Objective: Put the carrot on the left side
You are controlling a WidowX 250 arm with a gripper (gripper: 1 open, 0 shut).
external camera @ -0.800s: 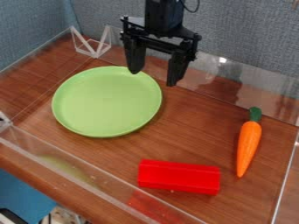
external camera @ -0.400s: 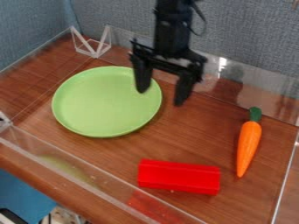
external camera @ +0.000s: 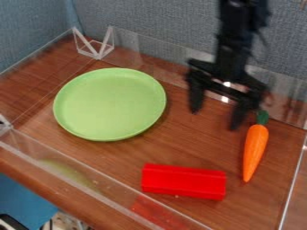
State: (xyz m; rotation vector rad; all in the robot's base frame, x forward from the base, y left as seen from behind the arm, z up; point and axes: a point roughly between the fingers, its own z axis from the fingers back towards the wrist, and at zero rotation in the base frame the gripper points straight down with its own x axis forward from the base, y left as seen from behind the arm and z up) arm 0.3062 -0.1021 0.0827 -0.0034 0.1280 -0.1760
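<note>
I have the hand (external camera: 228,106) spread wide, empty, pointing down just beside the carrot (external camera: 254,151), ready to straddle it for a grab.

The table (external camera: 48,94) looked like glossy brown wood; the plate (external camera: 110,103), block (external camera: 184,181) and carrot (external camera: 254,151) looked like smooth plastic.
</note>
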